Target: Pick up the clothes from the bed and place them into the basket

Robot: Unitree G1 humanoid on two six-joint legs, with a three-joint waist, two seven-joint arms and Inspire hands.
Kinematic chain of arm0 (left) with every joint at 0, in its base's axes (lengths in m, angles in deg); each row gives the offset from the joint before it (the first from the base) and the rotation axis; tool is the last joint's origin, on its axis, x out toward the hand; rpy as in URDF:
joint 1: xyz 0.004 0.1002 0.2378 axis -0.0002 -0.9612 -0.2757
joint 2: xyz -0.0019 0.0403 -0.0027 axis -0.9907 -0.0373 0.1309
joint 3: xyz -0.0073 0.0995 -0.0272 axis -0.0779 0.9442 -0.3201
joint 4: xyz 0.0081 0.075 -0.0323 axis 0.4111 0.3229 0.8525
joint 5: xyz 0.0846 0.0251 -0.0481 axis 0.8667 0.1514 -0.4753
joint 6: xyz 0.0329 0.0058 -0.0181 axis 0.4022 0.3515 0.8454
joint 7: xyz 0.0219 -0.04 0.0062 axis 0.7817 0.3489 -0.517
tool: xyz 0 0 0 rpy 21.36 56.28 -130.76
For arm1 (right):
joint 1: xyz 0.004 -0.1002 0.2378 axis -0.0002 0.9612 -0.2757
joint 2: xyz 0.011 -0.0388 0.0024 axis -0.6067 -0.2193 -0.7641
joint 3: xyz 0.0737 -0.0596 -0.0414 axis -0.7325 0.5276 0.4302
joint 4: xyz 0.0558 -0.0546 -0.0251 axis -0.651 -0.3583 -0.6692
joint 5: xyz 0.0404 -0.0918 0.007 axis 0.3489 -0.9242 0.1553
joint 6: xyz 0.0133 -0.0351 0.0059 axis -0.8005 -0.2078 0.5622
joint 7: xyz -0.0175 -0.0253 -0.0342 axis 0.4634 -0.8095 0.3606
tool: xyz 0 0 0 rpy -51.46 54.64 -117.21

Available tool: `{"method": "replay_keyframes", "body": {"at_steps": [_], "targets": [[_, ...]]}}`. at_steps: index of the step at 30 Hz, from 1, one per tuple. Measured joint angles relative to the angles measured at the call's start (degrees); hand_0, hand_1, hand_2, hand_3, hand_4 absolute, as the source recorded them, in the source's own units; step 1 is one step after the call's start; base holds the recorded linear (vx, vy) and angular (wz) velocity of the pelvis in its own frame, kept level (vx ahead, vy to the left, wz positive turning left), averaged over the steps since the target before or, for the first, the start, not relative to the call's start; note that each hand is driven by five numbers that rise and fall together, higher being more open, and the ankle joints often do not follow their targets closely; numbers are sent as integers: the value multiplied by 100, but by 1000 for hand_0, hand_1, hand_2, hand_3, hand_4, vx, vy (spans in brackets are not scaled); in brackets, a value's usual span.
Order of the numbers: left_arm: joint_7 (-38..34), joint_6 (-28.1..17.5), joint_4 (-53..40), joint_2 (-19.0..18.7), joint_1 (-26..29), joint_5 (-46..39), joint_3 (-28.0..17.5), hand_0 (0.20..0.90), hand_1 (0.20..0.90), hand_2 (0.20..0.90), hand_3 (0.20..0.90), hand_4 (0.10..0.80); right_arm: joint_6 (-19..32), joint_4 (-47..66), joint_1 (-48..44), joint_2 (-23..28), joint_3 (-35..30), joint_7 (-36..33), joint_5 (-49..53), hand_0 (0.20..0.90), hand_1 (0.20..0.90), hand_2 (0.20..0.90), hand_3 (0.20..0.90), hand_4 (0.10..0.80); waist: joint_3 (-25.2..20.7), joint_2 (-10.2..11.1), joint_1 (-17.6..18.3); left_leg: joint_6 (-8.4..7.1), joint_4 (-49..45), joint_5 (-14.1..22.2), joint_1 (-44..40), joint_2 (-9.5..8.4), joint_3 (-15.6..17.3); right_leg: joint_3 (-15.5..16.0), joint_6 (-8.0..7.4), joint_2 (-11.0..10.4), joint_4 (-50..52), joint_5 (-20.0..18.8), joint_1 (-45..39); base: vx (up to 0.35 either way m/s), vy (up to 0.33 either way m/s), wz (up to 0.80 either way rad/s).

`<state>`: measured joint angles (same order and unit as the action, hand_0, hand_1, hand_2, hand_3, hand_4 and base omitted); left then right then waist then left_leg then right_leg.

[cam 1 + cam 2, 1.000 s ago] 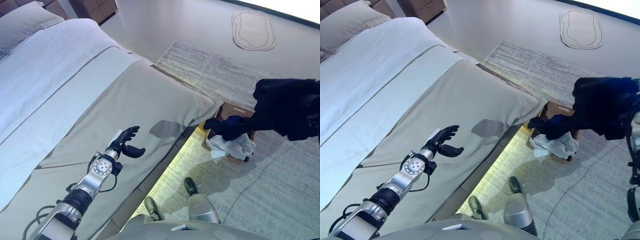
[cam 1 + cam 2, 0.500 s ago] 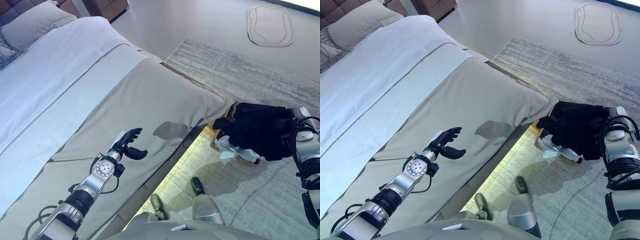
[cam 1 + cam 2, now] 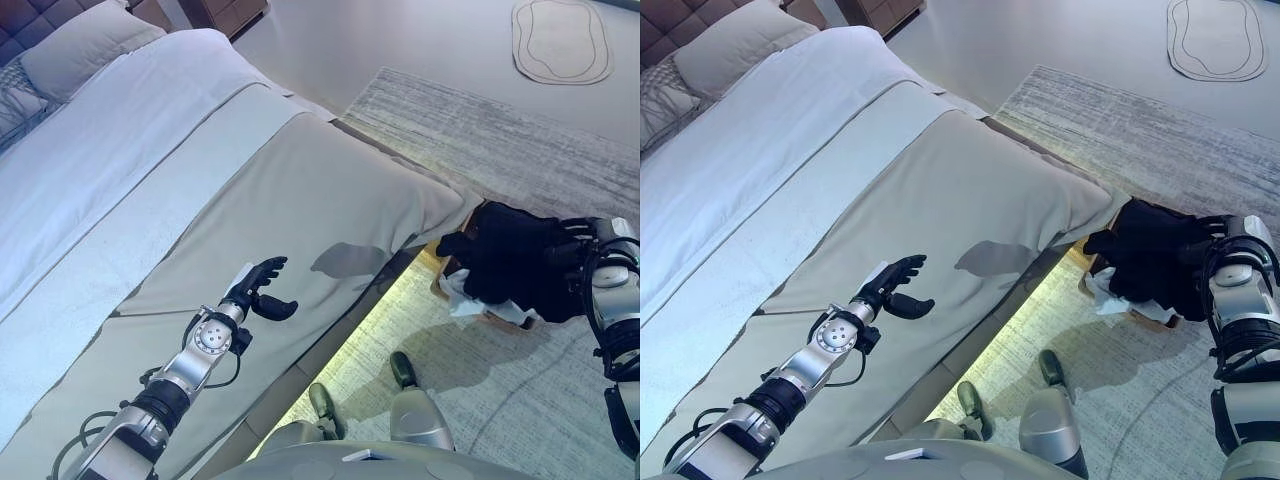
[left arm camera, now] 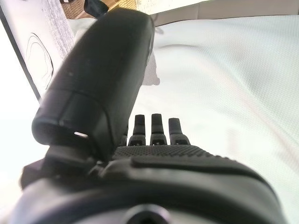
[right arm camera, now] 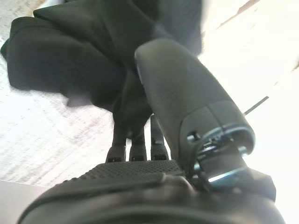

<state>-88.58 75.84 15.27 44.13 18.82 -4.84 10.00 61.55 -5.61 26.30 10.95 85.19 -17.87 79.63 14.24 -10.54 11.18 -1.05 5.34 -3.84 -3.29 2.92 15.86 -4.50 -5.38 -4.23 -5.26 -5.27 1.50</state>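
Right robot hand (image 5: 154,154) grips black garment (image 3: 515,255) over the basket (image 3: 500,316).

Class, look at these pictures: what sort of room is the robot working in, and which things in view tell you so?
Most likely a bedroom. A large made bed with a pillow at its head fills much of the view, a rug covers the floor beside it, and a basket holding clothes stands at the bed's corner.

Silver-grey arms, dark hands, textured black fingers (image 4: 158,124)
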Motion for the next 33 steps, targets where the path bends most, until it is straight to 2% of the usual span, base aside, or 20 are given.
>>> {"method": "replay_keyframes", "body": {"at_steps": [18,25,33], "targets": [[-2,-10,-1,0,-3,1,-3,900,900,900,900,800,92,92,1,1,-45,-4,-10,900,900,900,900,800,160,36,-14,-3,0,-2,4,-2,-72,56,0,1,1,1,-41,-1,0,1],[-51,-11,2,50,-17,2,-16,900,900,900,900,800,132,92,50,-36,-45,-5,-5,900,900,900,900,800,181,67,-68,-9,1,-24,-47,-2,-198,177,0,1,1,1,-155,12,-1,8],[-236,-3,52,393,-220,6,-20,900,900,900,900,800,253,92,198,-902,-12,-240,113,900,900,900,900,800,202,162,-332,-23,8,-79,-110,9,-426,378,1,-4,0,2,-330,1,16,15]]}}
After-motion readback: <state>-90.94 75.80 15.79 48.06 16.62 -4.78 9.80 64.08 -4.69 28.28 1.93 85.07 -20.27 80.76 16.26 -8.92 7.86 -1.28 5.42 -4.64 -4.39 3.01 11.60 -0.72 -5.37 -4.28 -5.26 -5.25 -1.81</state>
